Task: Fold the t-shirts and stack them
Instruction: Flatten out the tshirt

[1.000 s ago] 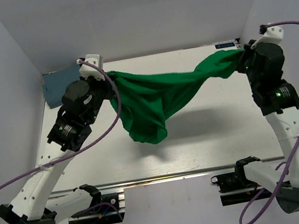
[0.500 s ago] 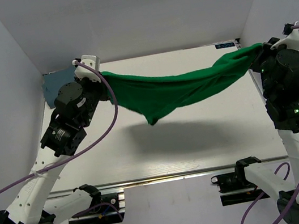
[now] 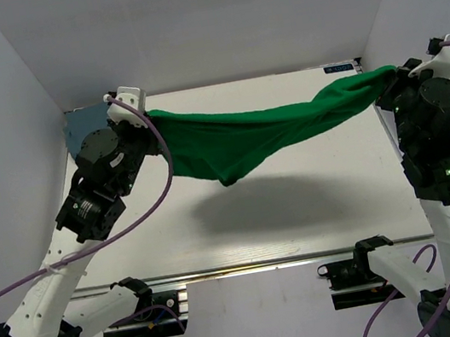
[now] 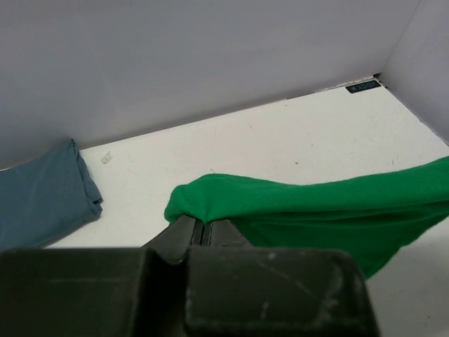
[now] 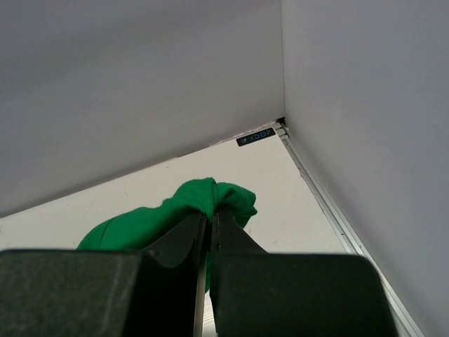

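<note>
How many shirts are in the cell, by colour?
green t-shirt: 1
grey-blue t-shirt: 1
Total: 2 shirts

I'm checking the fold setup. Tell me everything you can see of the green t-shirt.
The green t-shirt is plain bright green soft cloth, bunched rather than spread. It hangs stretched between the left hand and the right hand, each shut on one end, sagging in the middle above the table, where its shadow falls.
</note>
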`<control>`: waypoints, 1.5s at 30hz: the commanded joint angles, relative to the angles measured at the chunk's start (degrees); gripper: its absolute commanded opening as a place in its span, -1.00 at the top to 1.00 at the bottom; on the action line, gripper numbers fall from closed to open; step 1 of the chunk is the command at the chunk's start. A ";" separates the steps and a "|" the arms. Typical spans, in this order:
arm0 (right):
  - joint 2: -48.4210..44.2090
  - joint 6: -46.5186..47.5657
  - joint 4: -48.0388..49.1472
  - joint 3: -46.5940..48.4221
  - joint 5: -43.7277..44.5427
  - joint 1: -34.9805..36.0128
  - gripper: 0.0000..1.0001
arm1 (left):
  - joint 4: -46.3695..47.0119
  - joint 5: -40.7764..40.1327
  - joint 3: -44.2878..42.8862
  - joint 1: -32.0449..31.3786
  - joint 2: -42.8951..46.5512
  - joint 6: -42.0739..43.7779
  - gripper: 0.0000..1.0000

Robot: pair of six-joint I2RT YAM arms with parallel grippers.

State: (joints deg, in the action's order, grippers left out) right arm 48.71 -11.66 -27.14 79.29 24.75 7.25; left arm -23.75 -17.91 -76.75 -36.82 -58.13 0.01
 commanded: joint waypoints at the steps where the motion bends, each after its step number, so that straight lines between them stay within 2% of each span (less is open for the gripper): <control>1: -0.81 -0.73 2.44 -1.49 -1.19 -0.21 1.00 | 1.07 0.51 1.60 0.43 1.97 -0.53 1.00; 4: 1.03 -1.52 4.02 -4.91 -3.73 -0.13 1.00 | 2.47 -1.41 3.00 0.43 -1.45 -1.59 1.00; 8: 8.14 -2.66 5.60 -7.65 -3.67 -0.30 1.00 | 3.71 -4.50 2.84 1.74 -10.93 -2.91 1.00; 17: 35.54 -1.96 7.27 -1.08 -2.60 -2.23 1.00 | 5.72 -3.36 -12.26 9.38 -42.10 -2.82 1.00; 20: 43.63 -0.38 7.89 2.80 -3.83 -3.38 1.00 | 6.43 -2.84 -18.67 11.93 -49.69 -2.82 1.00; 21: 44.97 0.32 9.19 4.89 -5.58 -3.64 1.00 | 6.43 -1.26 -20.53 12.47 -54.41 -2.82 1.00; 26: 55.07 2.61 12.54 8.60 -11.04 -5.13 1.00 | 8.19 5.68 -30.55 13.79 -65.08 -0.98 0.99; 27: 56.22 3.30 12.46 10.78 -12.17 -5.40 1.00 | 7.15 6.22 -32.22 14.40 -66.66 -0.98 0.52; 29: 60.52 3.83 12.46 13.25 -12.27 -5.75 1.00 | 6.00 7.44 -36.88 14.41 -70.95 -0.98 -0.28; 30: 62.71 4.10 12.20 14.22 -12.36 -5.84 0.49 | 5.30 7.45 -38.28 15.01 -72.11 -0.98 -0.99; 32: 66.49 3.14 9.30 19.04 -11.49 -6.19 -0.52 | 2.49 8.06 -42.33 15.02 -73.79 -1.51 -1.00; 33: 67.13 3.05 8.51 20.02 -11.31 -6.10 -0.81 | 1.61 8.07 -43.21 15.54 -74.32 -1.51 -1.00; 35: 67.57 2.61 6.40 22.14 -11.66 -6.19 -0.81 | 0.55 8.59 -43.22 15.55 -73.63 -2.12 -1.00; 38: 65.21 1.91 7.00 19.60 -12.54 -6.10 -0.81 | -0.06 9.82 -38.75 15.55 -68.80 -2.65 -1.00; 43: 55.47 -0.55 8.06 10.20 -11.58 -6.10 -0.81 | -0.07 16.74 -23.12 14.41 -58.17 -5.01 -1.00; 44: 54.92 -1.08 8.24 5.66 -11.66 -6.19 -0.81 | -0.07 18.34 -20.48 14.41 -56.32 -5.72 -1.00; 45: 53.78 -1.61 8.67 4.05 -11.74 -6.36 -0.81 | 0.71 20.27 -14.37 14.41 -52.48 -6.59 -1.00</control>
State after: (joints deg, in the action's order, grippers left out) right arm 108.27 -10.83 -19.35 87.74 12.71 1.23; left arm -22.33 -4.69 -98.78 -21.82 -120.66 -3.88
